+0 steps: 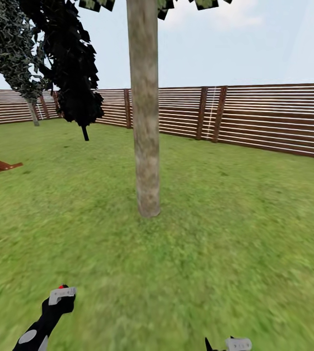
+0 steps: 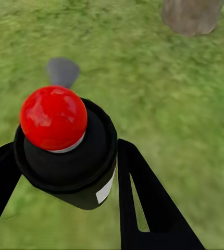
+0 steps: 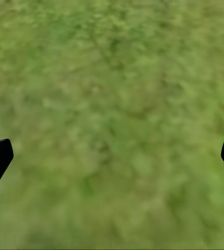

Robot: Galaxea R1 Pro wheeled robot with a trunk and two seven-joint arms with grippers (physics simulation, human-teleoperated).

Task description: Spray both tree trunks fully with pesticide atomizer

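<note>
Left claw (image 2: 65, 177) clamped on the black, red-capped pesticide atomizer (image 2: 65, 151).
Its long axis is roughly upright, the thick pale mottled tree trunk (image 1: 144, 112) ahead; right claw (image 3: 112, 156) spread over grass.

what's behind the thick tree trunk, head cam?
Behind the tree trunk: grass lawn, then the slatted wooden fence and sky. The strip of lawn and fence directly behind the trunk is covered.

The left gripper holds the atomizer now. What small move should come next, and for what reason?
Probably roll a little closer to the tree trunk and raise the left gripper toward it. The gripper is shut on the atomizer, but it hangs low over the grass, and the trunk stands apart ahead with no white specks visible on its bark. The right gripper is open over grass.
</note>
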